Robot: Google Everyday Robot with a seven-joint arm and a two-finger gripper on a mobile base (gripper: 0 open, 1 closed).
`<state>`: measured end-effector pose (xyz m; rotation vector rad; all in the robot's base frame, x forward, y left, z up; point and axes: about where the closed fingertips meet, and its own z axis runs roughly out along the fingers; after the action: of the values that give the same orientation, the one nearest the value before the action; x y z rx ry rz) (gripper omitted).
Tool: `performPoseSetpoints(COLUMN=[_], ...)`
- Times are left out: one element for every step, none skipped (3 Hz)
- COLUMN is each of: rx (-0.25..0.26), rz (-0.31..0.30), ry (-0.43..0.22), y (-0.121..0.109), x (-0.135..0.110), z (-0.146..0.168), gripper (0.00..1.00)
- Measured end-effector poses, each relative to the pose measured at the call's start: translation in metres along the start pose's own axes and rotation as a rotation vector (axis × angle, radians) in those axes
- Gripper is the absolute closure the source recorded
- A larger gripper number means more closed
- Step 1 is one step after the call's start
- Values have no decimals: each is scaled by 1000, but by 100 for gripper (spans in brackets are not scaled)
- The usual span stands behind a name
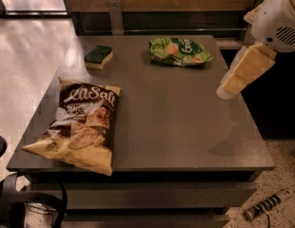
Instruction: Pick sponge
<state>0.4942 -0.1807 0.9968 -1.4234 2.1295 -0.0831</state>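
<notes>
Looking down on a dark grey square table (pixel 185 122), the view shows a small rectangular sponge (pixel 98 56), dark green scouring top over pale yellow foam, lying flat near the table's far left corner. Its longer side runs roughly across the view. The robot's pale yellow gripper (pixel 233 82), on a white arm, hangs above the table's right edge and slants down toward the left. It is fully open, and nothing is seen in its grasp. The sponge lies well apart from the gripper, across the table to the left and farther back. A crinkly green snack bag (pixel 178 51) sits at the far edge, close to the straight line between them. A brown and yellow chip bag (pixel 78 127) lies at the near left.
</notes>
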Motion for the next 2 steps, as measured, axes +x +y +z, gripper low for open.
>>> performPoseSetpoints(rx=[9, 53], rz=[142, 193], ry=[-228, -375], y=[-14, -29], x=[-53, -98], z=[42, 57], gripper=[0, 0])
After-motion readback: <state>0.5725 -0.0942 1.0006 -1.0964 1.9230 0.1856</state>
